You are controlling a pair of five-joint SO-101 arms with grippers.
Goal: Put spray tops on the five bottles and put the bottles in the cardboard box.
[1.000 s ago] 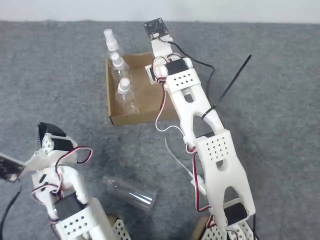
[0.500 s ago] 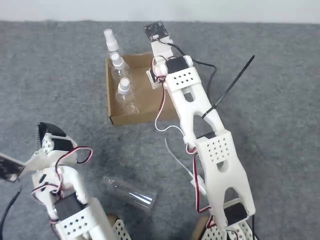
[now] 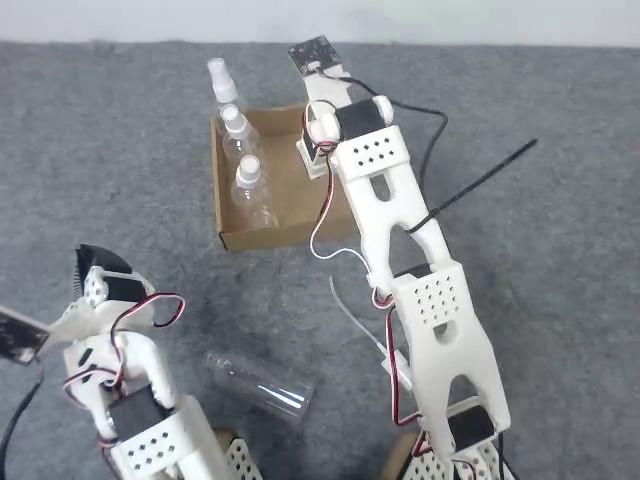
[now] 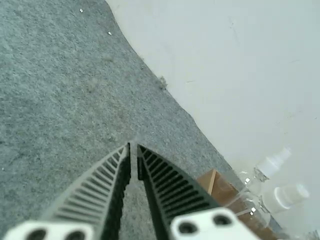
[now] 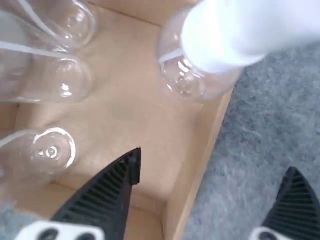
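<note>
Clear bottle (image 3: pixel 258 383), topless, lying on carpet (image 3: pixel 560 300) at 6 o'clock from box (image 3: pixel 280 235). Left gripper (image 4: pixel 133 146) at 8 o'clock: pressed together, empty. Box: three spray-topped bottles (image 3: pixel 250 190) along 9 o'clock wall. Right gripper (image 5: pixel 214 162) above box: spread wide, empty.

- The table cover (image 3: pixel 560 300) is grey cloth, felt-like, rough and matt.
- The cardboard box (image 3: pixel 280 237) is plain brown paperboard, matt, smooth on its floor.
- The bottles (image 3: pixel 253 203) are clear plastic, glossy, with bright glints.
- Their spray tops (image 3: pixel 247 168) are white plastic, smooth.
- My arm shells (image 3: pixel 440 340) are white plastic, matt and perforated.
- My left gripper (image 4: pixel 133 148) and right gripper (image 5: pixel 214 161) are black plastic, ribbed and matt.
</note>
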